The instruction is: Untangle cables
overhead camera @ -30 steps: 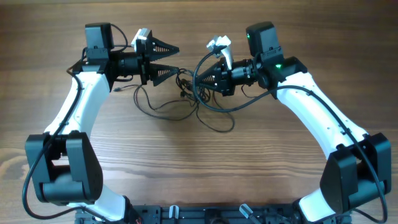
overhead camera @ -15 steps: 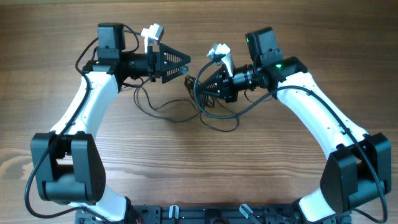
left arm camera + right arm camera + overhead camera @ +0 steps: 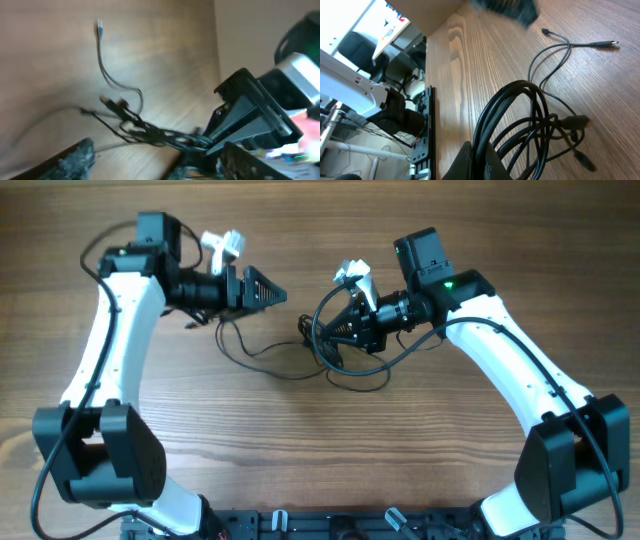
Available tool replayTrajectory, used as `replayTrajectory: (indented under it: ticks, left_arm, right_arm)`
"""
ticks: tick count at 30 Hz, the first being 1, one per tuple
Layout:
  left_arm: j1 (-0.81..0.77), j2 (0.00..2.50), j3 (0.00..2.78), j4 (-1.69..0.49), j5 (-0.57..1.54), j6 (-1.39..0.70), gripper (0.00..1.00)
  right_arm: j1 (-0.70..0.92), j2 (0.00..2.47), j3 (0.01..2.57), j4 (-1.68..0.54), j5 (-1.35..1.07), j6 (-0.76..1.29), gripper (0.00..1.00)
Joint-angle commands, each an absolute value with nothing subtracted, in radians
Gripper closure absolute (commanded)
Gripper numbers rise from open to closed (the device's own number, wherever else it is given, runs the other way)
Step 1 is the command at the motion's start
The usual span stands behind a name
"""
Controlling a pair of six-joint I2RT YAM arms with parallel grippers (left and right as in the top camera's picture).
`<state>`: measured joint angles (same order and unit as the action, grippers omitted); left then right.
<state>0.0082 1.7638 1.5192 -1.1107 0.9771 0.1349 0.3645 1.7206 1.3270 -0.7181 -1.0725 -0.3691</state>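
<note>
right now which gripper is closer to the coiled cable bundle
Right. The right gripper is shut on the cable bundle. The left gripper is open, off to the bundle's left and apart from it.

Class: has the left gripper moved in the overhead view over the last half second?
Yes. The left gripper drew back leftward over the table, away from the cables.

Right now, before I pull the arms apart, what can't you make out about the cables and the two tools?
- Overhead: where the right tool pinches the cables is hidden under the tool's own body.
- Right wrist: the grip point is cut off by the bottom edge.
- Left wrist: motion blur smears the cables, so crossings cannot be traced.
- Overhead: strands are too thin and overlapped to count; the left tool shows side-on, hiding its gap.
</note>
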Motion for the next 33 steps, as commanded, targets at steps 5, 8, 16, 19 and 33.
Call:
replayTrajectory:
  ticks: [5, 8, 16, 19, 33]
  left_arm:
    - [-0.033, 1.761, 1.562, -1.169, 0.968, 0.338, 0.09]
    - [-0.101, 1.761, 1.562, -1.218, 0.975, 0.332, 0.09]
    - [-0.216, 1.761, 1.562, -1.162, 0.947, 0.338, 0.23]
    - [-0.216, 1.762, 1.562, -1.161, 0.891, 0.337, 0.62]
    - [-0.211, 1.762, 1.562, -1.332, 0.709, 0.653, 0.13]
  right_arm:
    - [0.360, 1.732, 1.360, -0.716, -1.199, -0.410, 0.96]
    - [0.360, 1.732, 1.360, -0.717, -1.200, -0.416, 0.96]
    - [0.360, 1.732, 1.360, -0.718, -1.214, -0.407, 0.96]
    - [0.360, 1.732, 1.360, -0.719, -1.214, -0.404, 0.96]
    - [0.360, 1.732, 1.360, -0.716, -1.213, -0.390, 0.96]
